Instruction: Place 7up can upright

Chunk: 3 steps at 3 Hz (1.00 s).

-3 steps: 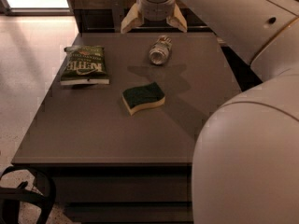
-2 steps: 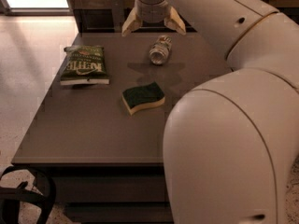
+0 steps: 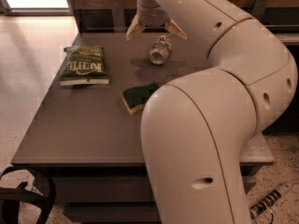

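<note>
The 7up can [image 3: 160, 50] lies on its side near the far edge of the grey table [image 3: 88, 125], silvery end toward me, pale label with small red marks. My gripper [image 3: 156, 30] hangs just above and slightly behind the can, at the table's far edge. Its two tan fingers [image 3: 134, 27] are spread wide apart and hold nothing. The can is apart from them, just below the gap between them. My white arm fills the right and lower middle of the view.
A green snack bag [image 3: 84, 66] lies flat at the left of the table. A green and yellow sponge [image 3: 136, 97] lies near the middle, partly behind my arm. A low wall runs behind the table. A black chair-like frame stands on the floor at bottom left.
My arm has swung further over the table and covers more of its right side. The gripper has moved slightly lower and stays spread above the can. The can, sponge and bag have not moved.
</note>
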### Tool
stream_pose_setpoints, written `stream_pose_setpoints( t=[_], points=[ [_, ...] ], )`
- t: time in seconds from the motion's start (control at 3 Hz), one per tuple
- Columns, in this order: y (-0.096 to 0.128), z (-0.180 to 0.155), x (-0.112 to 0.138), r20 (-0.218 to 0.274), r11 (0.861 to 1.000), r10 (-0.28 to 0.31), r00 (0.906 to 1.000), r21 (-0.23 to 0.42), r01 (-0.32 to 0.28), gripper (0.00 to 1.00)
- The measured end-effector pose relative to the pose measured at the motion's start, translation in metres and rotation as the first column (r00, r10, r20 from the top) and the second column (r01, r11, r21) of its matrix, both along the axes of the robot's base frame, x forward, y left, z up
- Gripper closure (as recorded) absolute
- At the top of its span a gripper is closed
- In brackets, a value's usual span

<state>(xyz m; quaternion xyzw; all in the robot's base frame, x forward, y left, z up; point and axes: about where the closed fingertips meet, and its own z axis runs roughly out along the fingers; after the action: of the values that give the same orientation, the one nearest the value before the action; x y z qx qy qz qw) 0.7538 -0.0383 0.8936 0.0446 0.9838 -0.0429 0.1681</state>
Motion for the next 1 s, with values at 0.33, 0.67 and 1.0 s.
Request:
stream_pose_setpoints(
  t=[0.33,0.67,1.0],
  points=[
    [-0.008,-0.008,0.008,-0.020,1.000,-0.019,0.9996,0.021,0.019,0.00],
    [-0.015,-0.015,0.013,-0.034,0.999,-0.034,0.9988,0.039,0.035,0.00],
    [-0.019,-0.022,0.018,-0.050,0.998,-0.050,0.9975,0.042,0.052,0.00]
  ],
)
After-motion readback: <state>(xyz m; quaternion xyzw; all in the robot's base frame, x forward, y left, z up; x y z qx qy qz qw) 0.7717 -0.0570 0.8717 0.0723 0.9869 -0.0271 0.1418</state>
